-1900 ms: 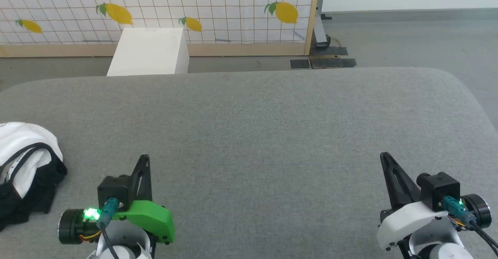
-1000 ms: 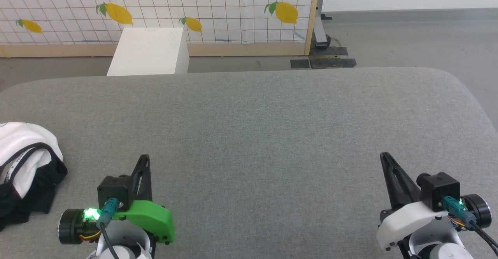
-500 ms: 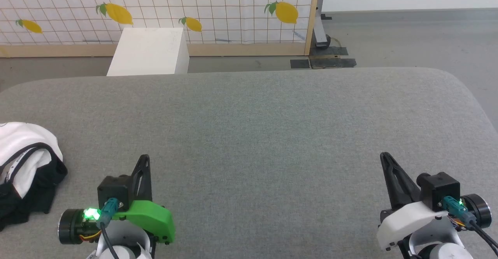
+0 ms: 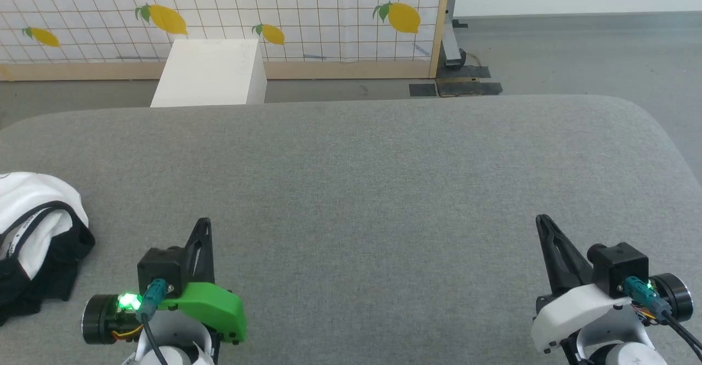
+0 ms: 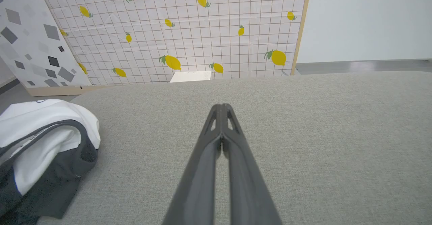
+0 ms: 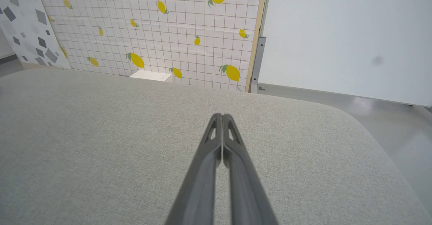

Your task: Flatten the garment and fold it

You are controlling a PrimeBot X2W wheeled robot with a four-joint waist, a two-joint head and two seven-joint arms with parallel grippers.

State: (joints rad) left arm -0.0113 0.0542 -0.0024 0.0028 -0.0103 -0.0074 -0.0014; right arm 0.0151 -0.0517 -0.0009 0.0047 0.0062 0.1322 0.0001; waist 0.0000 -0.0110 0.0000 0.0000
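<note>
The garment [image 4: 33,233], a white shirt with black sleeves and a black collar, lies crumpled in a heap at the far left of the grey padded table [image 4: 373,178], partly cut off by the frame edge. The left wrist view has the garment [image 5: 40,140] at its lower left. My left gripper [image 4: 204,222] hovers at the lower left, to the right of the heap and apart from it, fingers pressed together and empty. My right gripper [image 4: 542,220] sits at the lower right, also shut and empty. Both wrist views show the closed fingertips, left [image 5: 222,106] and right [image 6: 222,116].
A white box [image 4: 211,72] stands on the floor beyond the table's far edge. Behind it runs a lemon-print grid panel [image 4: 307,14] with a wooden frame. The table's right corner [image 4: 652,124] is rounded, with grey floor past it.
</note>
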